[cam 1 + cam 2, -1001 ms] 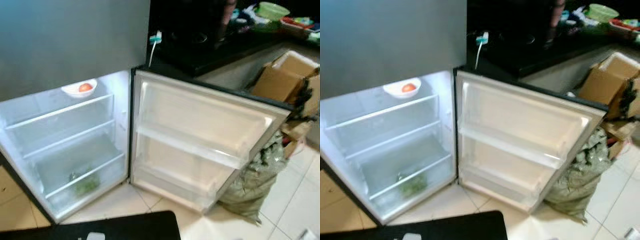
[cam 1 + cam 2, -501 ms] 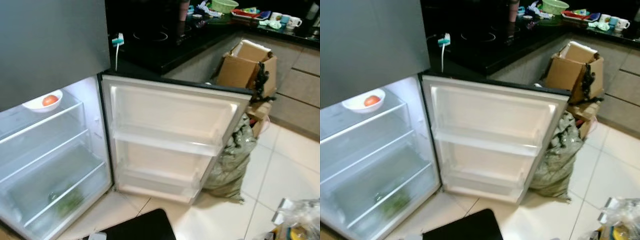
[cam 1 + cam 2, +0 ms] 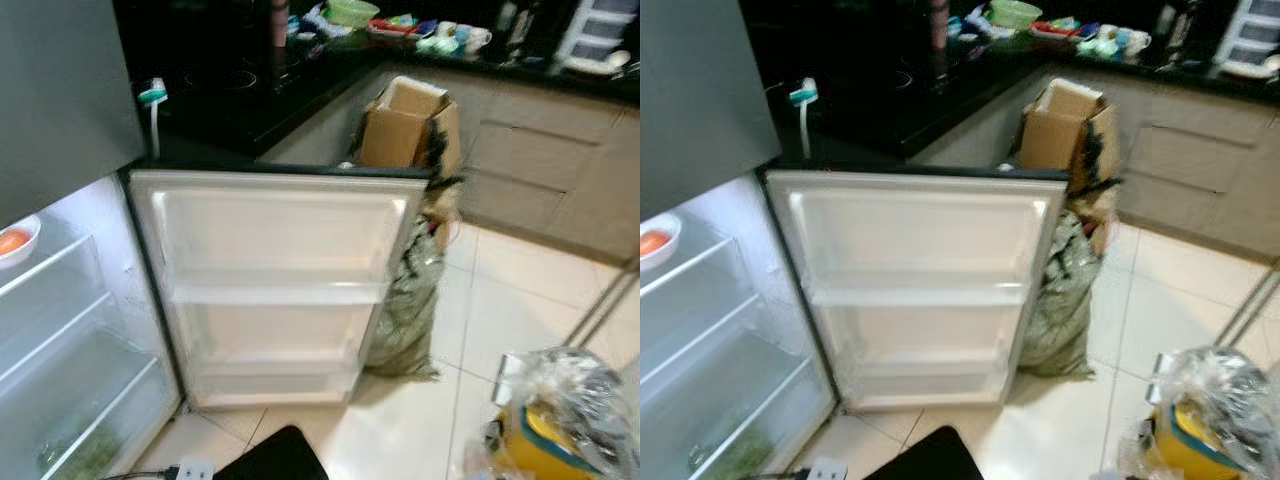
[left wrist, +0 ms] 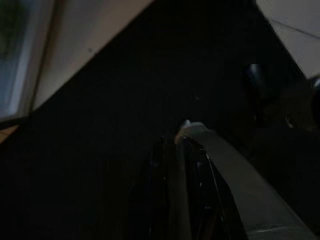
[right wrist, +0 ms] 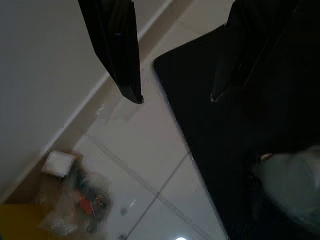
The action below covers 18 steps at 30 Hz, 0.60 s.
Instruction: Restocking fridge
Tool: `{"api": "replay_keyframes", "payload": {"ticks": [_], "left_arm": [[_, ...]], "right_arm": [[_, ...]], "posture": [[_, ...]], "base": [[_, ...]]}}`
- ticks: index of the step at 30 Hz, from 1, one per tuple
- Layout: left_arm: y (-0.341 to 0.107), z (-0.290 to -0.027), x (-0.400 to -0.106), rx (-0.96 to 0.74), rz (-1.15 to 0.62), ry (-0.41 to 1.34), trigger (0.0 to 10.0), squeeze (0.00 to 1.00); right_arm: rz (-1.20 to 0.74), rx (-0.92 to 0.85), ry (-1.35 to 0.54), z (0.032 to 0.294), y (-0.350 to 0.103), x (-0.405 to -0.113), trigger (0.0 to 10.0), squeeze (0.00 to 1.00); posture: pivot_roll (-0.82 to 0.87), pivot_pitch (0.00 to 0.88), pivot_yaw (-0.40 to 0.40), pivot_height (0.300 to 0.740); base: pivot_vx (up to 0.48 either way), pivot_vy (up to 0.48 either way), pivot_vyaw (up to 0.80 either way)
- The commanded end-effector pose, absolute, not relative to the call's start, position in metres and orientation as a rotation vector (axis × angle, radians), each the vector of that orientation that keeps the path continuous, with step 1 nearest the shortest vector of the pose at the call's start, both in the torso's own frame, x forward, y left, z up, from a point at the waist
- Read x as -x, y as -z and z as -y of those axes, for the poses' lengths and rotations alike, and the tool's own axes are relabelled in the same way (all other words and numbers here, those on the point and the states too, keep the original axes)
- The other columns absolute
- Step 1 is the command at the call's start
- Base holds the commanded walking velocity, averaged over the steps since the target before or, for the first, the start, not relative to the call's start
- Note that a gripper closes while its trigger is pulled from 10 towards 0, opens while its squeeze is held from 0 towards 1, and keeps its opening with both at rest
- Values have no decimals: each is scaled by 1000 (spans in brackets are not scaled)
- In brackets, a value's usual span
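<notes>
The fridge (image 3: pixel 70 330) stands open at the left, its door (image 3: pixel 270 280) swung wide with bare racks, a bowl (image 3: pixel 15 243) on the top shelf – while the right hand (image 5: pixel 175 97) hangs spread above the floor tiles (image 5: pixel 145 165) and the left hand's (image 4: pixel 175 150) state cannot be told in the dark.

cardboard box (image 3: pixel 405 125), green sack (image 3: pixel 405 310), dark counter (image 3: pixel 230 95)
</notes>
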State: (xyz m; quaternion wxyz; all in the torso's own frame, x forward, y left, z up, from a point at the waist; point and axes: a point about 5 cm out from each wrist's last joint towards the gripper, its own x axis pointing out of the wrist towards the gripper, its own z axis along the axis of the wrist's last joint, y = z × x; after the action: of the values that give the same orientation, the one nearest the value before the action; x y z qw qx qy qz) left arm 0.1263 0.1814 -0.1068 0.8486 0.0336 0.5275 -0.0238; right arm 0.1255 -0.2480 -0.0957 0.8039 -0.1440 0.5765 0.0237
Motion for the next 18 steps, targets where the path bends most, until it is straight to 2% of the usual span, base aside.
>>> {"api": "replay_keyframes", "payload": {"ticks": [1, 18], "left_arm": [[107, -181, -127, -61, -1114, 52, 10000, 0], [106, -178, -128, -21, -1106, 68, 10000, 0]], "right_arm": [[-1235, 311, -42, 250, 95, -126, 10000, 0], [-1225, 289, -37, 245, 95, -128, 10000, 0]], "posture": [[-66, 3, -26, 740], [-61, 0, -23, 740]], "base": [[0, 0, -738], [0, 0, -738]]}}
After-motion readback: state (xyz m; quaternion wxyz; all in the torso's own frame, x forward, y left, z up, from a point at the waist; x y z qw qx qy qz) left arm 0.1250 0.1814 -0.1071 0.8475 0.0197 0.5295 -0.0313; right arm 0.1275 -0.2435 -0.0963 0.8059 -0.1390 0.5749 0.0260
